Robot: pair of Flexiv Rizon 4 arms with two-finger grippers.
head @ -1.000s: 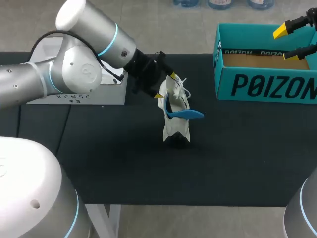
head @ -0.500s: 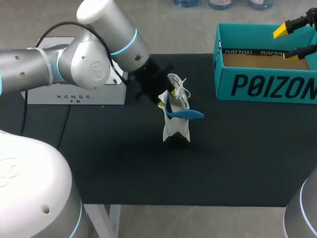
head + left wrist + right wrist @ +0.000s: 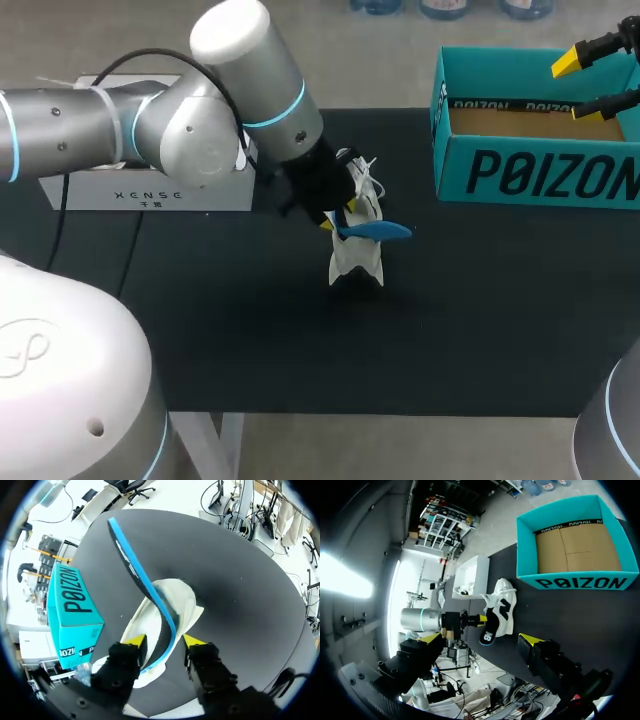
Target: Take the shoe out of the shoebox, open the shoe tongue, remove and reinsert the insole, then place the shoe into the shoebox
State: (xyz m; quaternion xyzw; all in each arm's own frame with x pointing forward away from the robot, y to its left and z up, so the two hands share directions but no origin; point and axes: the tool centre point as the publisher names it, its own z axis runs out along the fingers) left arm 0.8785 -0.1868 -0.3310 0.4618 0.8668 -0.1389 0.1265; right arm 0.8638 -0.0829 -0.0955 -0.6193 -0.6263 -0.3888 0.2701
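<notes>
A white shoe (image 3: 352,262) stands mid-table with a blue insole (image 3: 378,230) sticking out of its opening. My left gripper (image 3: 340,208) is at the shoe's opening. In the left wrist view the left gripper (image 3: 164,641) is part open at the shoe (image 3: 177,607), one yellow tip on each side of the insole. The insole (image 3: 127,555) runs out ahead between the tips. The teal shoebox (image 3: 540,175) stands open at the back right with nothing in it. My right gripper (image 3: 575,87) hangs open above the shoebox (image 3: 575,582), far from the shoe (image 3: 502,605).
A white box (image 3: 150,195) sits on the table at the back left, behind my left arm. Bare black tabletop (image 3: 450,330) lies in front of the shoe and between it and the shoebox.
My left arm has swung to the right, closer onto the shoe, and its fingers have narrowed around the insole. The shoe, the shoebox and the right arm have stayed put.
</notes>
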